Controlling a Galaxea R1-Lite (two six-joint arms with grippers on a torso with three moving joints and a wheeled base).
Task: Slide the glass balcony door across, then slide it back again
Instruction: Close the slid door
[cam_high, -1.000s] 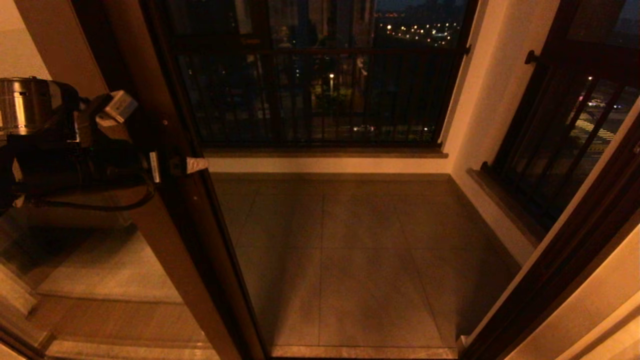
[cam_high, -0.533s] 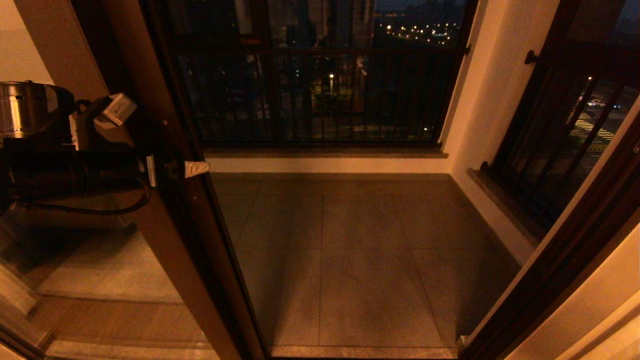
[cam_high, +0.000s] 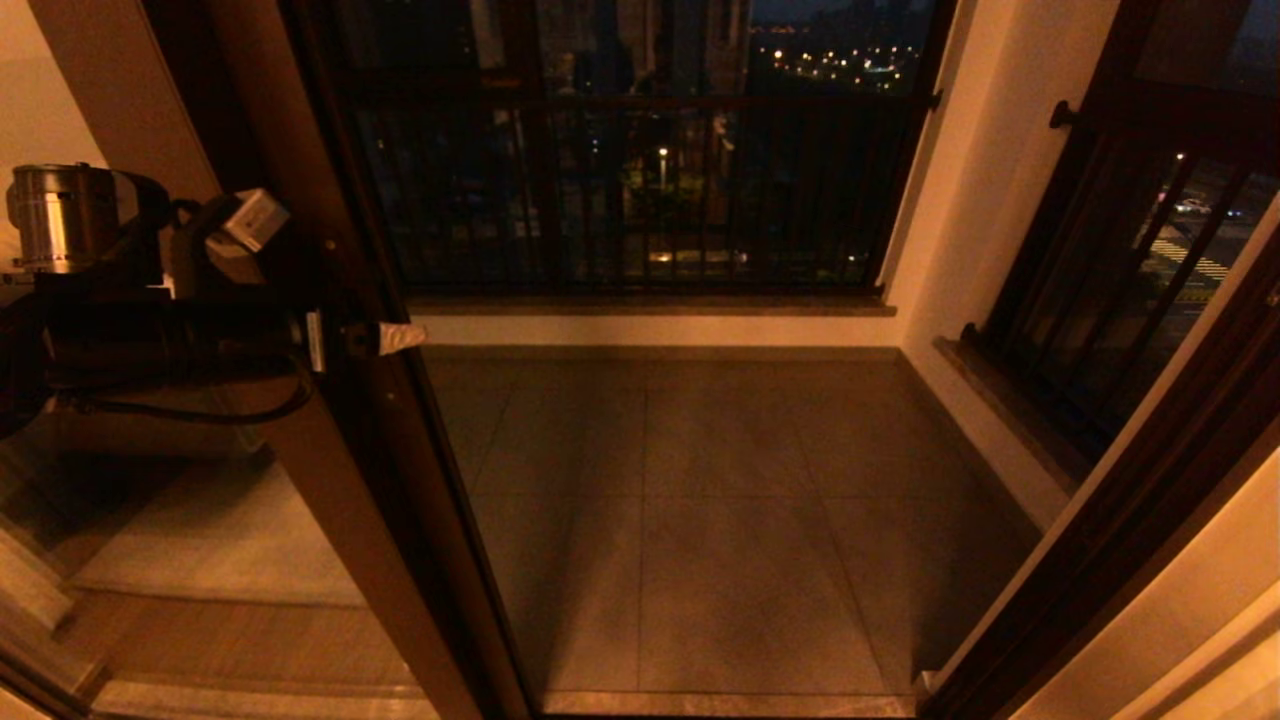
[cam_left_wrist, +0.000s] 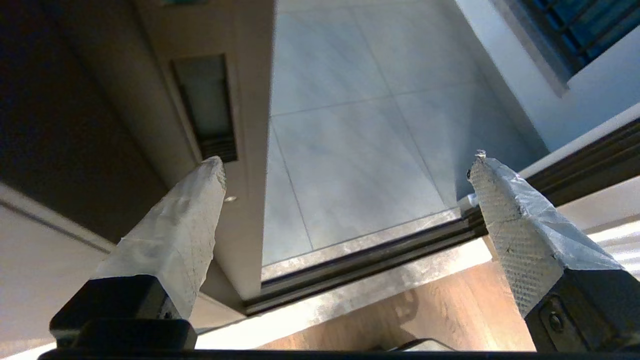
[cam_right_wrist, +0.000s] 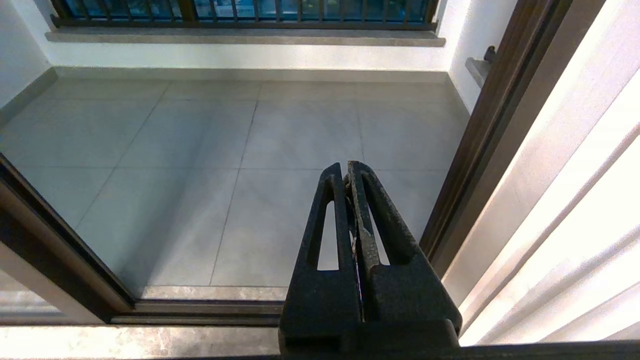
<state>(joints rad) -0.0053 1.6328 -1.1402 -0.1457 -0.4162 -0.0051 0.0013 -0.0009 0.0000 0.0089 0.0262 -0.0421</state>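
The glass balcony door (cam_high: 335, 480) stands slid over to the left, its brown stile slanting down the left of the head view, and the doorway to the right of it is open. My left gripper (cam_high: 352, 338) is at the stile's edge at mid height. One pale taped fingertip (cam_high: 398, 336) pokes past the edge. In the left wrist view the left gripper (cam_left_wrist: 348, 159) is open wide. One finger (cam_left_wrist: 175, 225) lies against the stile (cam_left_wrist: 250, 100), just below the recessed handle slot (cam_left_wrist: 205, 100). My right gripper (cam_right_wrist: 345, 167) is shut on nothing, low in front of the threshold.
The dark floor track (cam_left_wrist: 370, 257) runs across the threshold before the grey tiled balcony floor (cam_high: 720, 500). Black-barred railing windows (cam_high: 640, 180) close the far side and the right. The dark door jamb (cam_high: 1130, 510) and a pale wall (cam_right_wrist: 575, 175) bound the opening on the right.
My left arm has shifted a little to the right and slightly down along the stile. The door's edge stands in about the same place.
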